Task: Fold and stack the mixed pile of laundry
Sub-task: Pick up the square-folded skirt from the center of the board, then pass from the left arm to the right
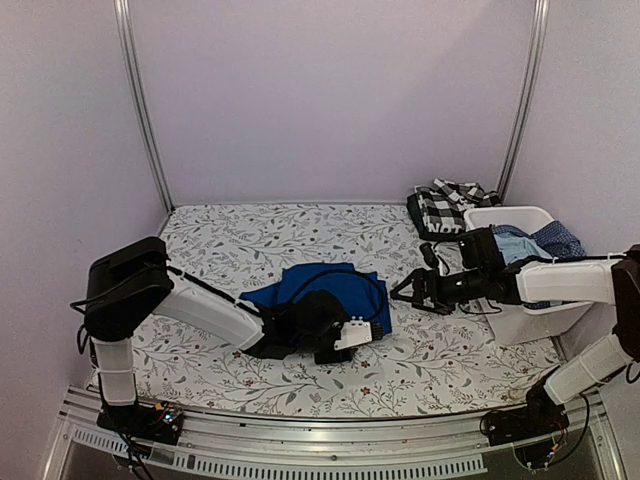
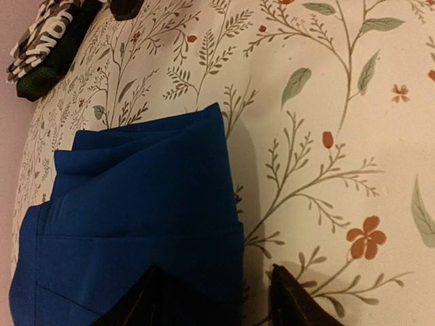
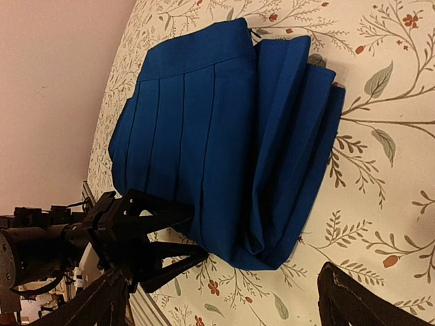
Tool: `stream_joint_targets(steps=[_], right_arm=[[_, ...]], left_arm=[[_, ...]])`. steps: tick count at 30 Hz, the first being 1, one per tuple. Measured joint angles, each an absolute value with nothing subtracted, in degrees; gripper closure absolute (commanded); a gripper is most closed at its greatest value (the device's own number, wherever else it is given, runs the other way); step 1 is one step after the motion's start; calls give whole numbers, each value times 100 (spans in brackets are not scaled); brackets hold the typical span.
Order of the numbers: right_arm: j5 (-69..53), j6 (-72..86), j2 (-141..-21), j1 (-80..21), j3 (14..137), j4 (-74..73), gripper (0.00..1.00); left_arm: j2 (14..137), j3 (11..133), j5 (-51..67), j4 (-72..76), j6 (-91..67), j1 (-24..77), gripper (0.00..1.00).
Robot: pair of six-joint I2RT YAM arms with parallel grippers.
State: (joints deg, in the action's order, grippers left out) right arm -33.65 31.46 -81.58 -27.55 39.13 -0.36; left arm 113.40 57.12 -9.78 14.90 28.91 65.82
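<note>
The royal blue pleated cloth garment [image 1: 335,285] lies folded in several layers on the middle of the white table cover with leaf-and-flower print [image 1: 230,240].

My left gripper [image 2: 217,302] is low at the near edge of this garment. Its jaws are partly spread. One finger [image 2: 146,302] is over the blue cloth and the other finger [image 2: 292,299] is over the bare table cover, so the edge of the cloth runs between them. They are not pressed on the cloth.

My right gripper [image 1: 403,290] is near the right side of the same garment. Its jaws are spread wide and nothing is between them. In my right wrist view the folded layers lie in front of the fingers.

The other laundry is well apart, on the right. The white plastic tub [image 1: 520,320] stands there with a pale blue cloth garment [image 1: 515,245] and a dark blue small-check cloth garment [image 1: 560,238] inside it. A black-and-white plaid cloth garment [image 1: 445,205] lies on the table cover just behind the tub, at the far edge.
</note>
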Motion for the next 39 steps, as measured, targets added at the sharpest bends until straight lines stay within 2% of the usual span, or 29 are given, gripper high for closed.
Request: stream_joint_targets(steps=[5,7,24,28,32,39], right_arm=[[-3426,3308,-8368,-2755,3868,62,3],[-3494,3387,-8519,-2755,3833,167,3],[-4250,4770,-9874,-2926,4066,1341,3],[-4414,5089,-10256,-3140,4366,1614,7],[-4471,5413,-10532,-3301,4628,1785,14],[-4375,6082,-10908,-3568,4849,2104,15]], left_arm=[[11684,5935,-1365,1785,3144,6600,89],[11736,5957,-1468,1855,3157,6600,100],[11128,5435,-788,2589,2604,6351,100],[11122,5391,-764,2648,2587,6348,100],[11120,5330,-746,2727,2591,6348,100],[11120,5312,-773,2797,2630,6348,100]])
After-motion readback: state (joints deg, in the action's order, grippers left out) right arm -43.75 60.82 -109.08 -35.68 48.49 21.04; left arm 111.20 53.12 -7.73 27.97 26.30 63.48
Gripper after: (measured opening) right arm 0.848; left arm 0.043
